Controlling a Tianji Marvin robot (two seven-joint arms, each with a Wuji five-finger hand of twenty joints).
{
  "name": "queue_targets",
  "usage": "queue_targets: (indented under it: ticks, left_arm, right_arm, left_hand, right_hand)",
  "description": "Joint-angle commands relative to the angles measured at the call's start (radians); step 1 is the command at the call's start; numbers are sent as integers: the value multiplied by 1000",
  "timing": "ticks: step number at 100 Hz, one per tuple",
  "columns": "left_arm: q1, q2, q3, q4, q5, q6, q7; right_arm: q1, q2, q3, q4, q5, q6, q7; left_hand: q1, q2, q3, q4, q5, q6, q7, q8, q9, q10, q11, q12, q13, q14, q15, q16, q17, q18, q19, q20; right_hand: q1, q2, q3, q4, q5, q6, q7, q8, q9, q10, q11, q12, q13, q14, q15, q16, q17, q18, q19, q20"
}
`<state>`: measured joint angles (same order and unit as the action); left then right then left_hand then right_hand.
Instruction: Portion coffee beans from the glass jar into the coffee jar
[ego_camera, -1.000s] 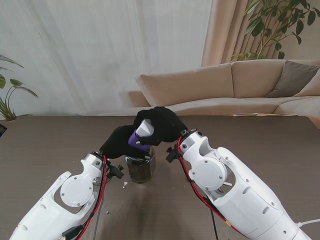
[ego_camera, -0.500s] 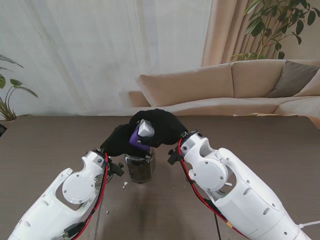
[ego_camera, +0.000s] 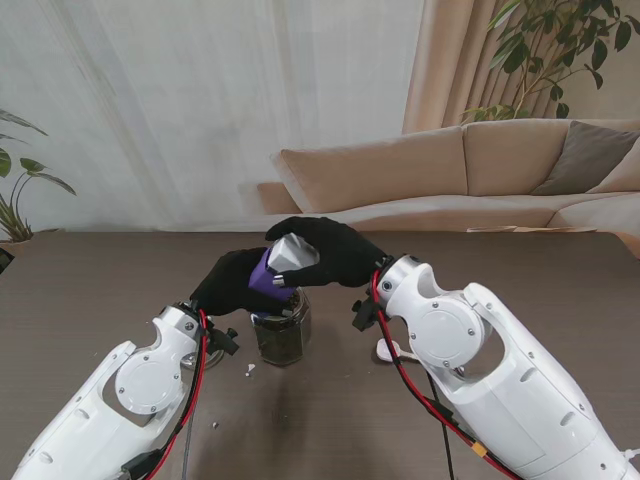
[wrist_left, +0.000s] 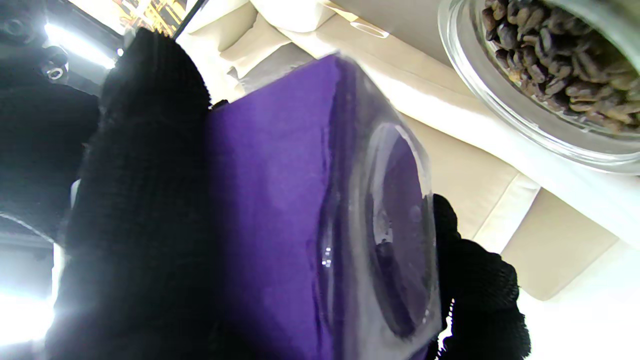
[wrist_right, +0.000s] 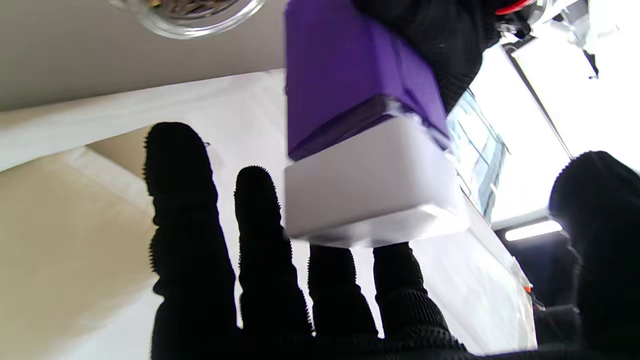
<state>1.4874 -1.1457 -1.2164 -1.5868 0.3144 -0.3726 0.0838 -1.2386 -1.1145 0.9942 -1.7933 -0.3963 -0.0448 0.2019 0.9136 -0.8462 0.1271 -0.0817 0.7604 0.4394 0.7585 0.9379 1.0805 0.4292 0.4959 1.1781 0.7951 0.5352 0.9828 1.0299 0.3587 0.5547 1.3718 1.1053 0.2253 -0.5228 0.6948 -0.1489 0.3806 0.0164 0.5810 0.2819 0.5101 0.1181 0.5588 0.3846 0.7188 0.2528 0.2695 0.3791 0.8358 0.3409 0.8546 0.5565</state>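
My left hand (ego_camera: 228, 282) is shut on a purple coffee jar (ego_camera: 266, 277) with a white lid (ego_camera: 290, 252), holding it tilted in the air. The glass jar (ego_camera: 281, 338) of dark coffee beans stands on the table right under it, mouth open (wrist_left: 545, 65). My right hand (ego_camera: 335, 252) is at the lid end. In the right wrist view its fingers (wrist_right: 195, 240) are straight and spread behind the lid (wrist_right: 375, 195), with the thumb well apart from it. The purple body (wrist_right: 350, 70) sits in the left hand's black glove (wrist_left: 140, 200).
A small white object (ego_camera: 385, 350) lies on the brown table beside my right forearm. A few pale specks (ego_camera: 250, 369) lie near the glass jar on my left. Beyond the far table edge stands a beige sofa (ego_camera: 450, 170).
My right arm has swung out to the right, uncovering the white object on the table. The right hand's fingers have loosened over the lid. The left hand and purple jar stayed at about the same height.
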Motion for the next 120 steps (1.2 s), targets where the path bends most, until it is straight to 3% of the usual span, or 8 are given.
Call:
queue_targets:
  ticks: [1, 13, 35, 70, 83, 100, 107, 120]
  left_arm:
    - [7, 2, -7, -11, 2, -5, -17]
    - [13, 4, -14, -17, 7, -8, -22]
    - [20, 9, -27, -23, 19, -16, -34]
    - [34, 14, -44, -37, 43, -27, -39]
    - [35, 15, -47, -41, 40, -30, -44]
    - [46, 19, -57, -53, 41, -23, -57]
    - [51, 20, -63, -60, 44, -22, -61]
    - [62, 23, -74, -71, 42, -18, -72]
  right_arm:
    - [13, 13, 6, -3, -52, 9, 1]
    - [27, 21, 8, -3, -90, 32, 27]
    - [42, 19, -15, 7, -187, 44, -3]
    - [48, 37, -7, -45, -231, 151, 92]
    - [52, 37, -12, -33, -231, 114, 83]
    - [45, 32, -16, -19, -248, 75, 45]
    - [47, 32, -18, -15, -264, 67, 39]
    - [50, 32, -23, -7, -301, 49, 27]
  left_hand:
    - [377, 619, 426, 13, 35, -68, 214, 63, 54, -29, 143, 64, 73, 20, 186, 59, -47, -72, 17, 10]
    - [377, 616, 425, 14, 36, -72, 214, 63, 55, -29, 144, 65, 70, 18, 184, 59, -51, -77, 15, 8]
    - [377, 616, 426, 14, 36, -75, 214, 64, 56, -31, 142, 67, 69, 18, 184, 60, -52, -79, 15, 7]
    - [377, 616, 422, 15, 37, -79, 212, 63, 58, -33, 141, 70, 68, 17, 183, 61, -52, -83, 17, 6]
    - [377, 616, 422, 16, 37, -79, 213, 64, 58, -32, 140, 70, 69, 16, 183, 62, -52, -84, 17, 7]
    - [377, 617, 420, 16, 37, -78, 211, 63, 57, -31, 139, 71, 67, 18, 182, 62, -55, -82, 16, 6]
    - [377, 617, 419, 16, 36, -79, 210, 64, 58, -31, 139, 71, 67, 18, 182, 62, -55, -82, 16, 6]
    - [377, 617, 418, 16, 37, -79, 210, 63, 59, -31, 138, 72, 67, 18, 181, 63, -55, -82, 16, 7]
  right_hand:
    - [-62, 14, -72, 55, -16, 19, -2, 21, -29, -3, 26, 33, -11, -13, 13, 1, -489, -2, -19, 21]
    - [-93, -38, 13, 60, 24, 35, 5, 34, -19, 9, 48, 55, 8, -14, 40, 14, -475, -13, -7, 26]
    - [-3, -35, -21, 59, 158, 27, 67, 73, 75, 15, 122, 113, 94, -34, 157, 64, -422, -15, 64, 25]
    - [-142, 56, 15, 69, 223, 59, 37, 62, 147, 31, 104, 126, 141, -13, 195, 82, -393, -2, 119, 11]
    - [48, 44, -59, 81, 391, -54, 72, 114, 245, -7, 130, 177, 204, -41, 240, 109, -361, -16, 159, -2]
    - [352, 19, -191, 112, 208, -203, -24, 106, 282, -59, 117, 190, 226, -63, 251, 120, -365, -29, 170, -13]
    - [208, -117, 404, 37, 141, -247, -8, 95, 281, -79, 129, 188, 239, -74, 267, 128, -359, -43, 185, -10]
    - [285, -226, 521, 11, 66, -294, 9, 91, 272, -117, 141, 189, 259, -100, 290, 137, -343, -64, 205, -6]
